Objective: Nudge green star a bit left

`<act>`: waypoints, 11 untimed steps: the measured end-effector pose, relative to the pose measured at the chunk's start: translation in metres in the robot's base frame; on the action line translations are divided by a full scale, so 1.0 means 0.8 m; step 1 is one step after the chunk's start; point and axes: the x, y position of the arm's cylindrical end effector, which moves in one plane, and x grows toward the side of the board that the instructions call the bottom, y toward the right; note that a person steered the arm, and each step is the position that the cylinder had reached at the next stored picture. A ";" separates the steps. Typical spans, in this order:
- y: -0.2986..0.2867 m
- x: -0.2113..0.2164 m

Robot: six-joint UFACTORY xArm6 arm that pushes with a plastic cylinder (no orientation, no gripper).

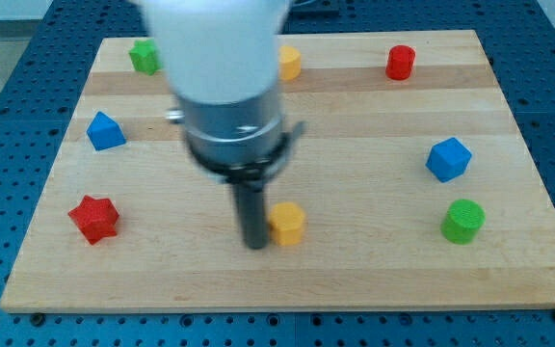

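The green star (pixel 144 56) lies near the board's top left corner, partly hidden on its right by the arm's white body. My tip (pixel 254 245) is far from it, low in the middle of the board, touching or almost touching the left side of a yellow block (pixel 286 224). The rod is dark and upright.
A wooden board (pixel 355 280) holds a blue block (pixel 105 131) at the left, a red star (pixel 94 218) at the lower left, a yellow block (pixel 290 63) at the top, a red cylinder (pixel 401 63), a blue block (pixel 448 159) and a green cylinder (pixel 463 221).
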 end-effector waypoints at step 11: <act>0.204 -0.059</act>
